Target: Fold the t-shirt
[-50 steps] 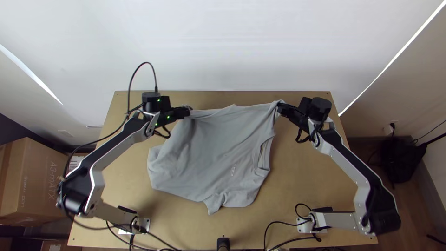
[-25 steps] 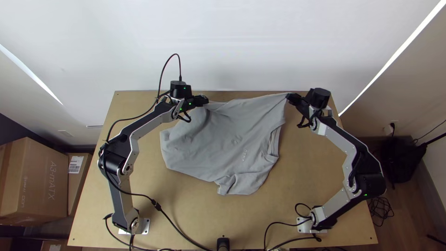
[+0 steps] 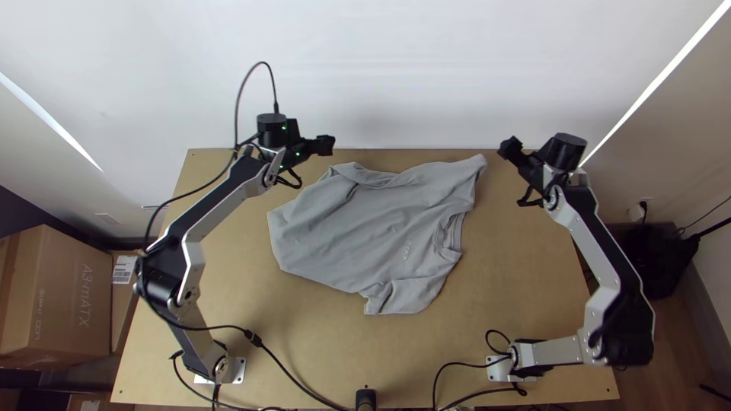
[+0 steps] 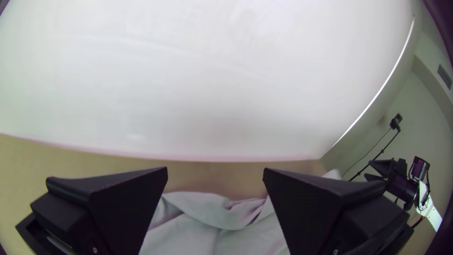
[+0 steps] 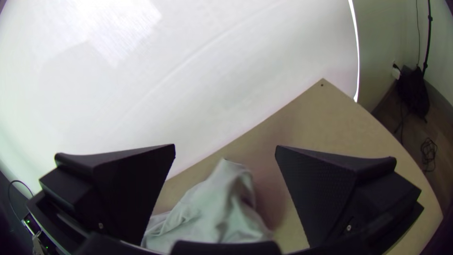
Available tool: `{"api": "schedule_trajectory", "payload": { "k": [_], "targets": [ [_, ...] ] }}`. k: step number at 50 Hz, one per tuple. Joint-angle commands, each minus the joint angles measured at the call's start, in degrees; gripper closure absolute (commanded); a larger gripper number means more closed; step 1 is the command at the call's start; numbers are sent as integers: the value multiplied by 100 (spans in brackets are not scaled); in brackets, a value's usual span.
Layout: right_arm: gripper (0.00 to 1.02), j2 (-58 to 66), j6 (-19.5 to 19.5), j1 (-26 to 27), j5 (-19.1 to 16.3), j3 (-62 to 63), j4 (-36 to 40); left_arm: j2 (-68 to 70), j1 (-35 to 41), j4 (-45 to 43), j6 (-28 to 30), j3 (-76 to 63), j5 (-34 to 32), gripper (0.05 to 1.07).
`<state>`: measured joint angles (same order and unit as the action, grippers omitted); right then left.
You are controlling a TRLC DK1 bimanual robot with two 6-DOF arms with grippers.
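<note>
The left gripper, upper left of centre in the top view, and the right gripper, upper right, both stand parted and empty, likely so the cloth can settle before another grasp. Between and below them, mid-frame, the grey t-shirt lies loosely spread, creased, its neckline rightward, on the table, probably for straightening first.

Cardboard boxes stand left of the light wooden table, before a white wall
</note>
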<state>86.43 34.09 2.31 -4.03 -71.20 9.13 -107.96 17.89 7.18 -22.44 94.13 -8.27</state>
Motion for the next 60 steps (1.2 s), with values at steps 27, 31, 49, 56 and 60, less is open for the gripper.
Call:
{"api": "schedule_trajectory", "payload": {
  "k": [27,31,49,56,60],
  "targets": [
    [4,-1225,555,-1646,-546,300,5881,2948,-444,574,468,-2557,27,9],
    [7,-1322,538,-1857,-1012,546,6128,3176,-462,636,468,-2689,27,9],
    [27,-1454,248,-2911,-1697,1899,5372,3862,-594,899,468,-3032,115,9],
    [27,-1234,283,-3122,-1715,2198,4809,3985,-708,952,521,-3120,115,9],
    [28,-1058,292,-3184,-1741,2268,4589,4029,-761,1031,521,-3120,115,9]
  ]
}}
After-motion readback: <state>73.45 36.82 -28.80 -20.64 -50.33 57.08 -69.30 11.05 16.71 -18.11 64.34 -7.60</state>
